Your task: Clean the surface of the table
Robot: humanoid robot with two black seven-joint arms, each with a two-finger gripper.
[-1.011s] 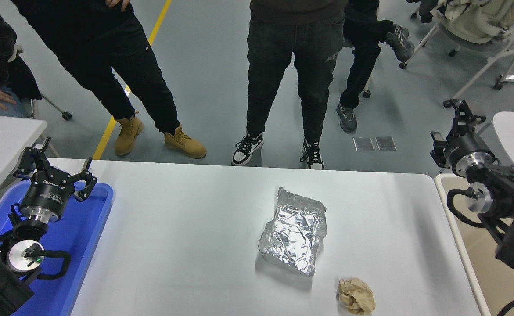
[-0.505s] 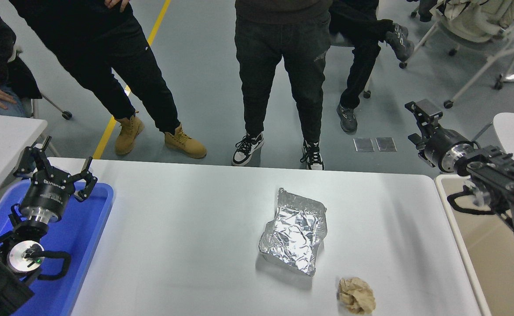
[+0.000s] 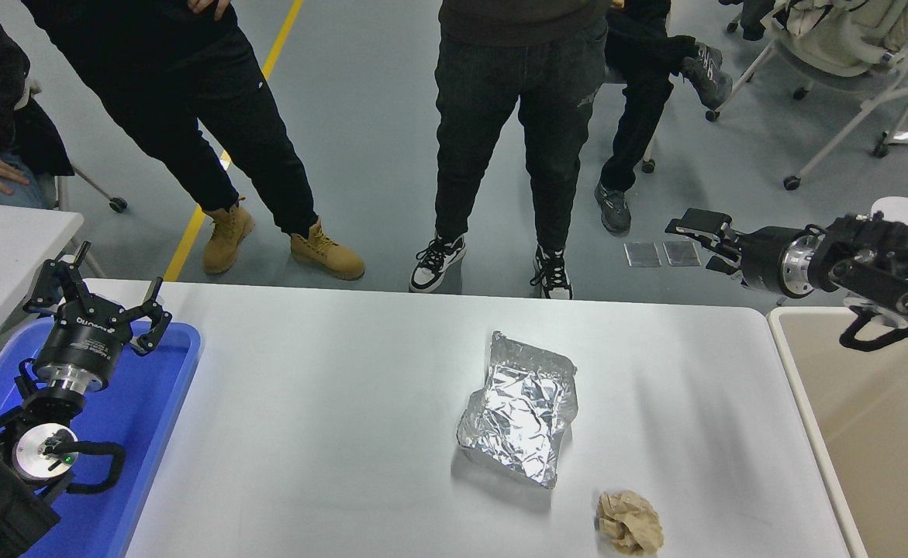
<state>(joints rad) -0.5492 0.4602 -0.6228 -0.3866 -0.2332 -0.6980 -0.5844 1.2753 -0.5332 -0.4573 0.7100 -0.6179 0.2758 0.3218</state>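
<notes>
The white table surface (image 3: 329, 403) fills the lower middle of the head view. A crumpled sheet of silver foil (image 3: 519, 411) lies on it right of centre. A brown crumpled paper ball (image 3: 628, 523) sits nearer the front edge, below and right of the foil. My right gripper (image 3: 694, 242) hangs in the air over the table's far right corner, pointing left, open and holding nothing, well above and right of the foil. My left gripper (image 3: 101, 298) is parked open over the blue tray.
A blue tray (image 3: 151, 403) lies at the table's left end under the left arm. A beige bin (image 3: 872, 418) stands off the right end. A smaller white table (image 3: 4, 232) is at far left. People's legs (image 3: 516, 139) stand along the far side.
My right arm has swung down and leftward, turning the gripper from pointing away to pointing left over the far right corner. Foil, paper ball and left arm have not moved.
</notes>
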